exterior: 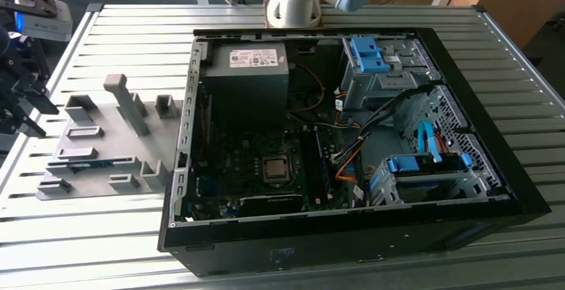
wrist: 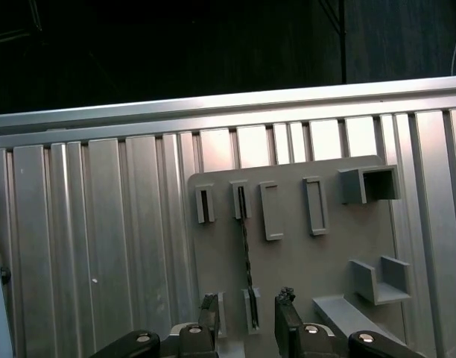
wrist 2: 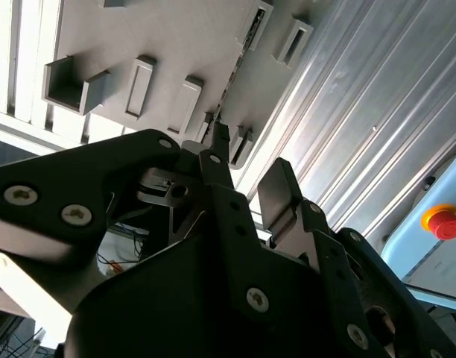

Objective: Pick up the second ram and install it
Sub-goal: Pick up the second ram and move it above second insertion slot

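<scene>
The second ram is a thin blue-green stick standing on edge in a slot of the grey fixture plate, on the exterior view's left. The first wrist view shows the ram edge-on as a dark line across the plate. My gripper hovers over one end of it, open, one fingertip on either side, not touching. In the second wrist view the gripper is likewise open, with the ram beyond its tips. In the exterior view the gripper is at the left edge.
An open black computer case lies on the ribbed metal table, showing the motherboard with its memory slots, a power supply and blue drive caddies. Raised grey holders stand on the fixture plate. A red stop button sits nearby.
</scene>
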`<act>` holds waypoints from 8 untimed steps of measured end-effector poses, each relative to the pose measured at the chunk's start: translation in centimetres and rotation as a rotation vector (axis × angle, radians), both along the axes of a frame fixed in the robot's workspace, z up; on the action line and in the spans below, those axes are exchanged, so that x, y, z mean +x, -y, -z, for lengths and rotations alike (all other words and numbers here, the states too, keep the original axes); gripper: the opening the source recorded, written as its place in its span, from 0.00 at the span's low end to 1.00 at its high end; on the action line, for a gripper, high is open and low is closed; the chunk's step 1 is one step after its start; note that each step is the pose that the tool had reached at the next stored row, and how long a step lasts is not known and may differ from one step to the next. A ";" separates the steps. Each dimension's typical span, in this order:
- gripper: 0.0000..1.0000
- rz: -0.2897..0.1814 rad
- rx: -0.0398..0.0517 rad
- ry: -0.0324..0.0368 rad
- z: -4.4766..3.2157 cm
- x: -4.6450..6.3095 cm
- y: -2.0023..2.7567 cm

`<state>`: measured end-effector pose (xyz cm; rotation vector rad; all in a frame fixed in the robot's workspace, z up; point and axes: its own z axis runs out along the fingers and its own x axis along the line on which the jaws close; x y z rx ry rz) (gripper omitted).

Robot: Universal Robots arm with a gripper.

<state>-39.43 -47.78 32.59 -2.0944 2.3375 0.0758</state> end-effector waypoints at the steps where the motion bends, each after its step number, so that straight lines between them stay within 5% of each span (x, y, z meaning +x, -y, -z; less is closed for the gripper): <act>1: 0.43 0.000 -0.0001 0.0000 0.00 0.0 0.00; 8: 0.43 0.000 -0.0001 0.0000 0.02 0.0 0.00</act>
